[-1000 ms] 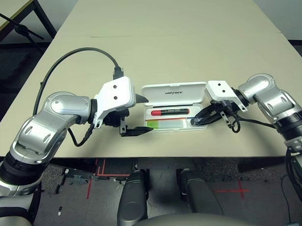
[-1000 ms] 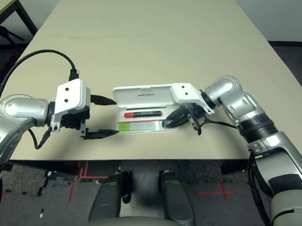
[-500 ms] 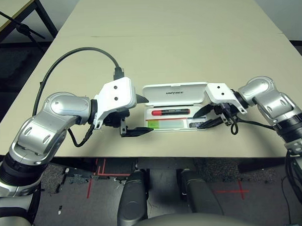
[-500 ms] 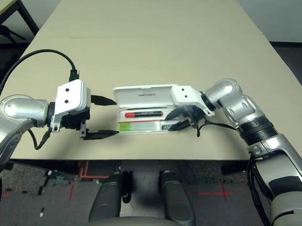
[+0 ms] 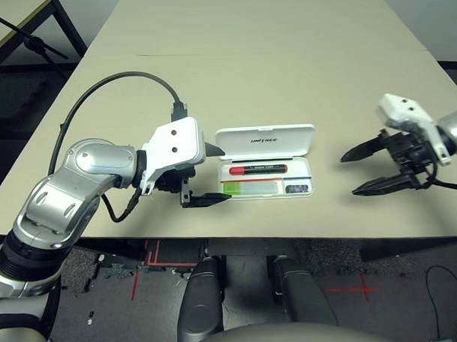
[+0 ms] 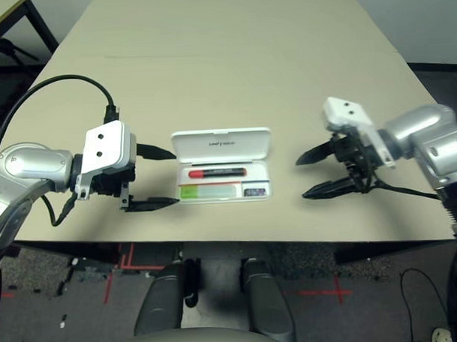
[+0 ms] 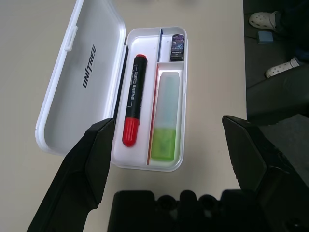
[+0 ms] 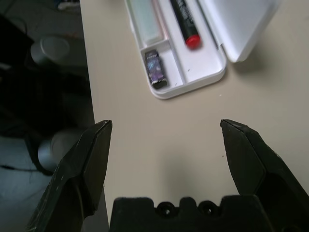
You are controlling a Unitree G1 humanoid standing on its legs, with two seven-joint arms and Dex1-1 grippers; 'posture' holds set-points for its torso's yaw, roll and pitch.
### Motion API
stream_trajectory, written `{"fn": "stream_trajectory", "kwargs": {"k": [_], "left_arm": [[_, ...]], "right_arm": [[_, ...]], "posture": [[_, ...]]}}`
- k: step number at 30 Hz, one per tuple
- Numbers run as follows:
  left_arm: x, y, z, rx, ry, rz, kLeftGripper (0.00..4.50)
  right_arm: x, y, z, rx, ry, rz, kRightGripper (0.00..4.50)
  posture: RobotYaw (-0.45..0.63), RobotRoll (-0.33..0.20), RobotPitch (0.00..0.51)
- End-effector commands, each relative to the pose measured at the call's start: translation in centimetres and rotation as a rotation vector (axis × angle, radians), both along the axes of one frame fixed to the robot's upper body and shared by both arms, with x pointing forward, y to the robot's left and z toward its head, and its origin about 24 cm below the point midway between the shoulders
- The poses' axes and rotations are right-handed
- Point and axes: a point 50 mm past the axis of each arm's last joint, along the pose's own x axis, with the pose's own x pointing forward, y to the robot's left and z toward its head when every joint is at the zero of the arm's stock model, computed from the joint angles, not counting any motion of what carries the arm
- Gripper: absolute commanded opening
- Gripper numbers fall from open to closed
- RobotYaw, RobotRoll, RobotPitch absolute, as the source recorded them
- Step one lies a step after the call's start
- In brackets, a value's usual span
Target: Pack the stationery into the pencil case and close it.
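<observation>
The white pencil case (image 5: 306, 167) lies open near the table's front edge, its lid (image 5: 265, 139) tipped back. In its tray lie the red marker (image 5: 257, 169), the lime-green highlighter (image 5: 250, 187) and the small dark block (image 5: 295, 188). The left wrist view shows the same marker (image 7: 133, 106), highlighter (image 7: 165, 121) and block (image 7: 177, 47). My left gripper (image 5: 210, 174) stands open just left of the case, holding nothing. Well right of the case and clear of it, my right gripper (image 5: 364, 171) is open and empty.
The beige table (image 5: 255, 72) stretches bare behind the case. Its front edge (image 5: 291, 238) runs just below the case and both grippers. A black cable (image 5: 113, 81) loops over my left forearm. Another table's corner (image 5: 13, 25) stands at far left.
My right gripper opened at the case's right end, left the small dark block in the tray, and drew back to the right. The left arm has stayed still.
</observation>
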Motion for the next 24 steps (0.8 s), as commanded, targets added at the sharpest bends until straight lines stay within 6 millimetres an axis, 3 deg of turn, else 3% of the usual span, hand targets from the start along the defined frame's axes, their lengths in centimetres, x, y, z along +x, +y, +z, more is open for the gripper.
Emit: {"fn": "stream_trajectory", "kwargs": {"k": [1,7,13,17,24], "left_arm": [[0.1,-0.1,-0.1,0.007,0.004,-0.020,4.50],[0.4,0.5,-0.6,0.024,0.026,0.008,4.50],[1.4,2.5,-1.1,0.087,0.021,0.133,4.50],[2.6,4.8,-1.6,0.158,0.059,0.266,3.56],[3.4,8.1,-2.6,0.323,0.091,0.402,0.82]], "right_arm": [[-0.3,-0.9,0.4,0.113,-0.032,-0.058,4.47],[-1.3,-1.6,-0.8,0.088,0.006,-0.078,4.47],[-1.6,-1.6,-1.1,0.078,0.022,-0.080,4.47],[-1.6,-1.5,-1.2,0.064,0.021,-0.080,4.50],[-1.6,-1.2,-1.4,0.056,0.021,-0.071,4.50]], "posture": [[0.07,0.000,0.164],[0.05,0.000,0.162],[0.04,0.000,0.159],[0.04,0.000,0.160],[0.03,0.000,0.164]]}}
